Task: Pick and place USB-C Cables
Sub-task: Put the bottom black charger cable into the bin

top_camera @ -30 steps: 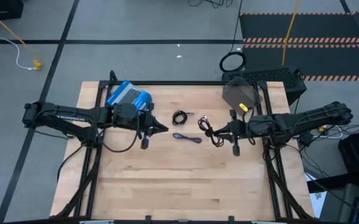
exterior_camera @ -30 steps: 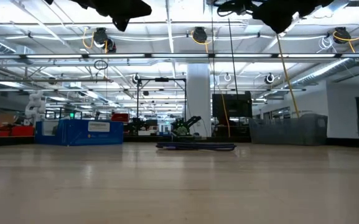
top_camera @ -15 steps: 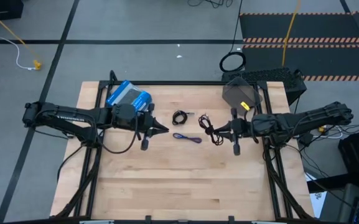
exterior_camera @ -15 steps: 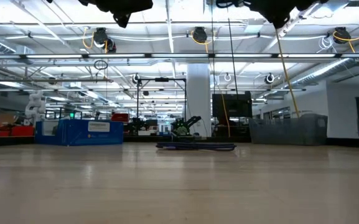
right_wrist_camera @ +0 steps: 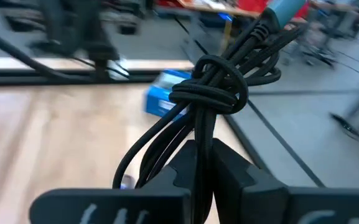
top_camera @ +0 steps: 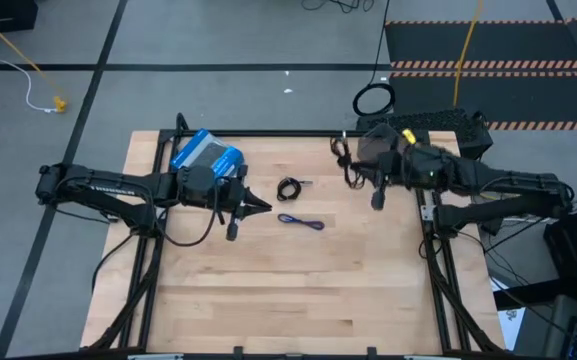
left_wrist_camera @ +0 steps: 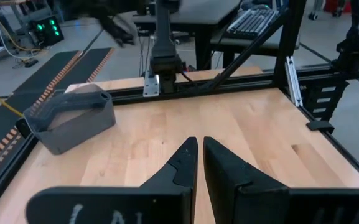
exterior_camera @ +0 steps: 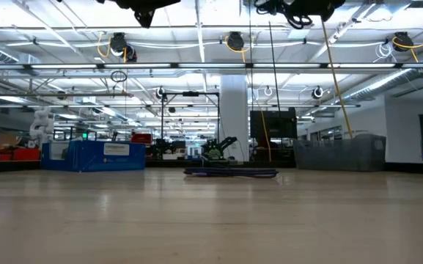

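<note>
My right gripper (top_camera: 349, 168) is shut on a black USB-C cable bundle (top_camera: 343, 152), high above the table beside the grey bin (top_camera: 384, 150). In the right wrist view the knotted bundle (right_wrist_camera: 211, 87) rises from between the fingers. A black cable coiled in a ring (top_camera: 290, 187) and a blue-purple cable (top_camera: 301, 222) lie flat on the table's middle; in the low view they show as a low dark strip (exterior_camera: 230, 172). My left gripper (top_camera: 262, 207) hovers shut to their left, and it is also seen in the left wrist view (left_wrist_camera: 200, 163). My right gripper pinches the black bundle's strands below its knot (right_wrist_camera: 201, 144) between the two fingers. The bundle is lifted clear of the table. Its knotted part and loops stick out past the fingertips, and a loose loop (right_wrist_camera: 143, 155) hangs to one side.
A blue-and-grey box (top_camera: 206, 153) sits at the far left of the table behind my left arm. The grey bin (left_wrist_camera: 72, 117) stands at the far right corner. A large black cable hoop (top_camera: 373, 100) lies on the floor beyond the table. Bare wood fills the near half.
My right gripper has swung from the table's middle toward the far edge and the grey bin, carrying the black bundle with it, held clear of the table. The ring cable and the blue-purple cable have stayed where they were.
</note>
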